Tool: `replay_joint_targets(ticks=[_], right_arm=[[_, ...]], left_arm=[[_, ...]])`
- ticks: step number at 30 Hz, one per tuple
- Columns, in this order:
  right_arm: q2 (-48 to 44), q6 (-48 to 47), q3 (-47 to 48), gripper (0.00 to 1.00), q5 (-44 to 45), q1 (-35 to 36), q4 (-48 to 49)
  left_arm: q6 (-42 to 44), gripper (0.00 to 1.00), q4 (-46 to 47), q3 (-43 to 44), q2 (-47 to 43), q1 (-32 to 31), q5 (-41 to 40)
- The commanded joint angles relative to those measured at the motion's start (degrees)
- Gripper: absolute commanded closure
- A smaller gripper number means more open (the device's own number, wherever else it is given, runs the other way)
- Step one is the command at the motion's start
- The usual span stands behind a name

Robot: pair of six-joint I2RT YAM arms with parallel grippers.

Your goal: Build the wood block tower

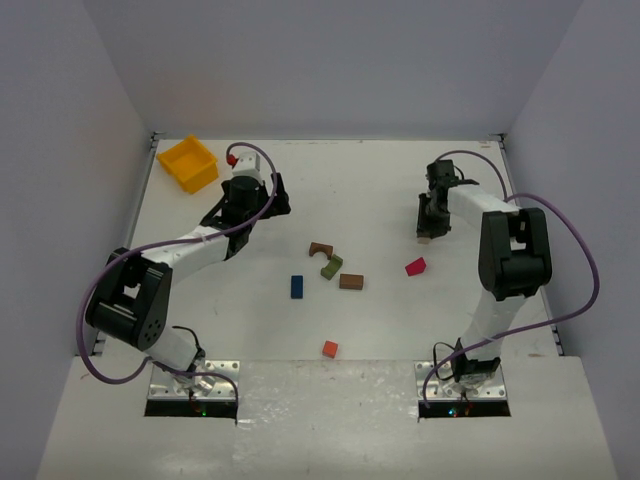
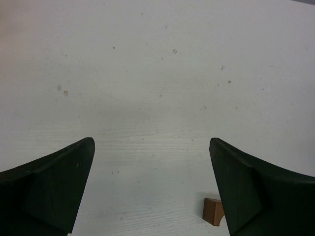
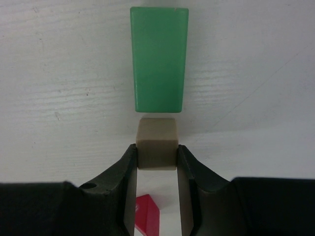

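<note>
The wood blocks lie loose and apart on the white table (image 1: 380, 200). A brown arch (image 1: 320, 249), a green arch (image 1: 331, 266), a brown block (image 1: 351, 281), a blue block (image 1: 297, 286) and a magenta block (image 1: 415, 266) sit mid-table, and an orange-red block (image 1: 329, 348) sits at the front edge. My right gripper (image 3: 156, 150) is shut on a pale block (image 3: 156, 140), just above the table at the right rear (image 1: 425, 232). A flat green block (image 3: 159, 59) lies just beyond it. My left gripper (image 2: 151, 142) stands open over bare table at the left rear (image 1: 247, 212), with a brown piece (image 2: 211, 210) beside its right finger.
A yellow bin (image 1: 188, 163) stands at the back left corner, close behind the left arm. Grey walls close in the table on three sides. The magenta block (image 3: 147, 221) shows below the right gripper's jaws.
</note>
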Motion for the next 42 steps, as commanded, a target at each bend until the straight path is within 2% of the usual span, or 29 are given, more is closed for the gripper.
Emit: replay_joint_targets(ticks=[1,42], right_arm=[[1.48,-0.25,2.03,0.78,2.0,-0.19,1.43],[4.05,-1.93,4.06,0.67,2.72,-0.85,1.9]], left_arm=[[0.19,0.0,1.49,2.1,-0.03,0.65,-0.23],[0.07,0.0,1.4,1.94,-0.52,0.65,-0.81]])
